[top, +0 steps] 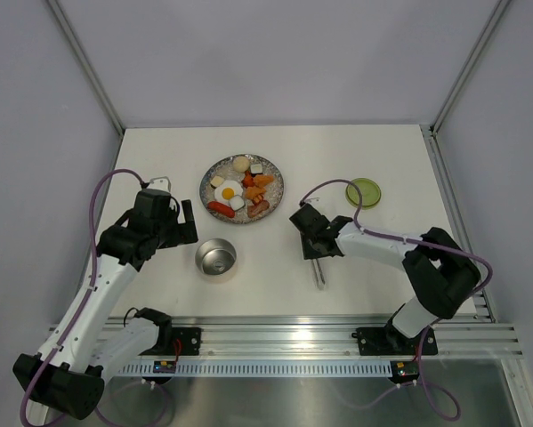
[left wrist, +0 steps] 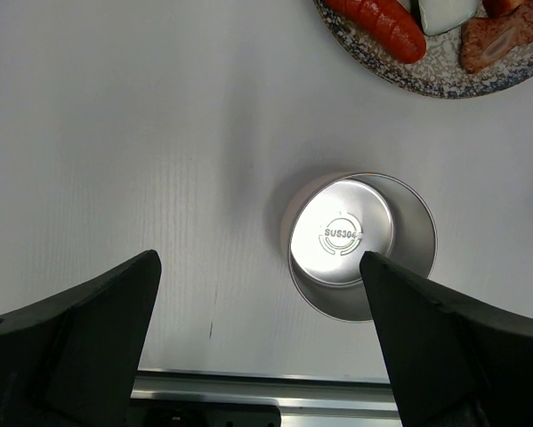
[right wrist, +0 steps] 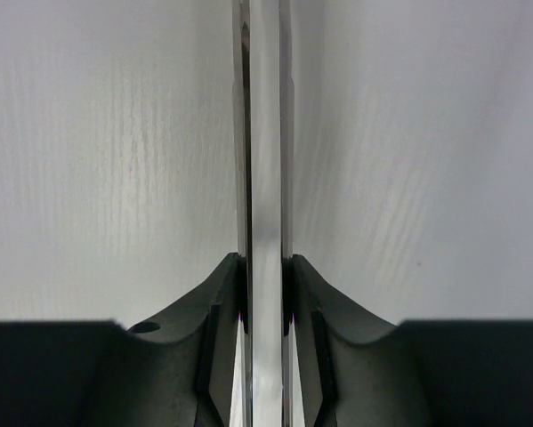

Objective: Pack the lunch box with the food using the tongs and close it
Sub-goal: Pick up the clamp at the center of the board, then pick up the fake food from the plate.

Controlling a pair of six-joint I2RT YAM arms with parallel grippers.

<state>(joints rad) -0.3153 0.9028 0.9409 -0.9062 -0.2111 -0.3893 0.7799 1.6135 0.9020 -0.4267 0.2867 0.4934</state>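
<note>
We see right gripper (right wrist: 266, 267) pinching long thin silver metal tongs (right wrist: 266, 133) between its pads, tongs low over white table (top: 159, 160). Left gripper (left wrist: 259, 260) spread wide above small round shiny steel lunch box (left wrist: 342, 236).

Robot lab test cell: white table (top: 382, 151) boxed in by plain grey panels (top: 275, 53) on aluminium posts (top: 85, 67), robot arms (top: 106, 285) bolted to a rail (top: 284, 336) at its near edge.
</note>
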